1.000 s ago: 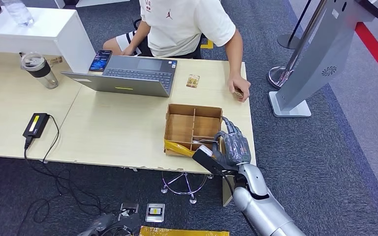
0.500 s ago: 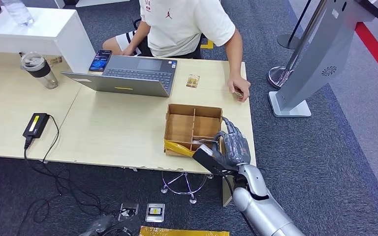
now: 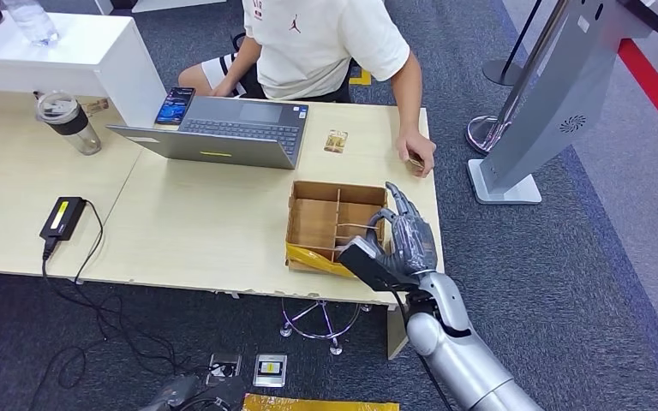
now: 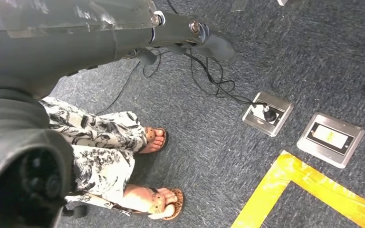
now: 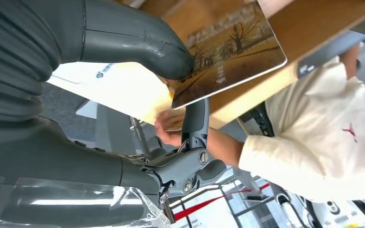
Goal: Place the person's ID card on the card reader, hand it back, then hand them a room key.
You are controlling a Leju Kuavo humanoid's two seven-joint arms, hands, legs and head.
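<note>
My right hand [image 3: 404,244] hovers at the near right corner of the wooden divided box [image 3: 339,187] on the table. It pinches a room key card [image 5: 233,47] printed with an autumn tree scene between thumb and finger; from the head view the card [image 3: 358,226] is a thin edge over the box. The seated person's hand [image 3: 417,157] rests on the table's far right edge with something small under it. A small brown card [image 3: 336,141] lies beside the laptop. My left hand [image 4: 123,33] hangs over the floor, fingers stretched, holding nothing.
An open laptop [image 3: 223,130], a phone [image 3: 175,104], a lidded cup [image 3: 68,122] and a power brick [image 3: 62,217] with its cable sit on the table. A grey kiosk stand [image 3: 548,103] is at the right. A person in sandals [image 4: 154,204] stands by my left side.
My right hand has risen a little and moved slightly away from me over the box, the card still pinched in it. The person's hand has stayed put.
</note>
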